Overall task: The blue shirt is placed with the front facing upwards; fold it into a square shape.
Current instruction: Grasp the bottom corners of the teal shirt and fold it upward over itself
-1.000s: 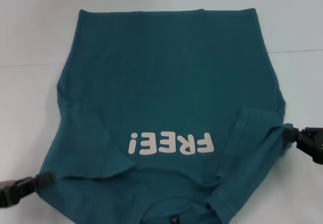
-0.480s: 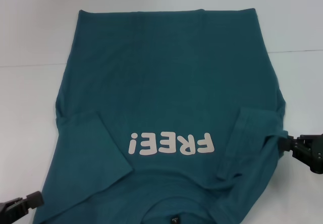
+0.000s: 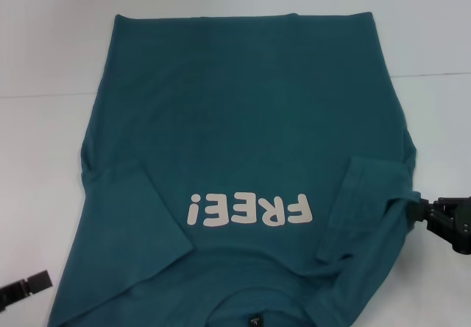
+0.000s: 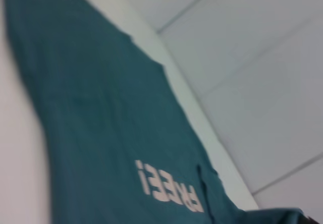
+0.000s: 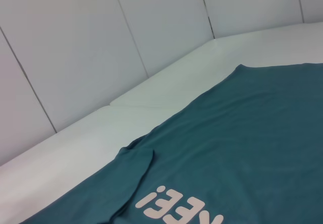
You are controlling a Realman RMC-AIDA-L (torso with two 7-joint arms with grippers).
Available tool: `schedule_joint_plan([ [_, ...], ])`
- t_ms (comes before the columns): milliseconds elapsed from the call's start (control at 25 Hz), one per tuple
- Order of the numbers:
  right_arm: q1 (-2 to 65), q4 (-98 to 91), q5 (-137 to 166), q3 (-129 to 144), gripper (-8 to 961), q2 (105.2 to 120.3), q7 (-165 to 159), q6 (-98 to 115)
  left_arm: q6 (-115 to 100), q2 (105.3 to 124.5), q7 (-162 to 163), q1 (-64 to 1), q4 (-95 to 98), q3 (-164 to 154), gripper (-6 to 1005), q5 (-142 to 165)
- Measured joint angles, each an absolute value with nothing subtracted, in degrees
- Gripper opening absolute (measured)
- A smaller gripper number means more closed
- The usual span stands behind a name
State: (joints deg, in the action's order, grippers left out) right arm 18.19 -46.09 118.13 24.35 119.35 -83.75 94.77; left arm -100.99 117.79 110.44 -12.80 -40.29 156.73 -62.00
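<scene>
The right gripper pinches the folded-in sleeve edge of the blue shirt, which lies flat, lettering up, on the white table; the left gripper sits just off the shirt's side edge, its fingers unreadable. Both sleeves look tucked inward; the lengthwise folds into a square appear undone.
</scene>
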Motion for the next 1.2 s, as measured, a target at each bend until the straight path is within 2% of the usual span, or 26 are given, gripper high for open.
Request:
schedule_joint_plan([
  [160, 18.39, -45.85, 118.2, 24.35, 38, 119.21, -83.41, 94.16, -99.43, 116.4, 120.07, -14.4, -40.51, 156.4, 48, -59.26],
  [320, 19.05, -45.66, 118.22, 24.55, 39, 119.1, -83.2, 93.6, -99.67, 116.23, 124.45, -15.94, -41.64, 155.86, 50, -56.85],
  [680, 20.33, -45.53, 118.22, 25.2, 37, 118.75, -82.45, 92.0, -99.79, 114.97, 134.08, -19.25, -43.88, 154.68, 367, -49.91],
  [880, 20.95, -45.51, 118.22, 25.4, 37, 118.74, -82.04, 91.51, -99.78, 114.4, 136.63, -20.22, -43.99, 154.66, 598, -48.04],
  [1200, 21.57, -45.22, 118.21, 26.62, 39, 118.73, -81.91, 90.28, -99.53, 113.6, 139.13, -21.6, -43.98, 154.7, 747, -44.63],
])
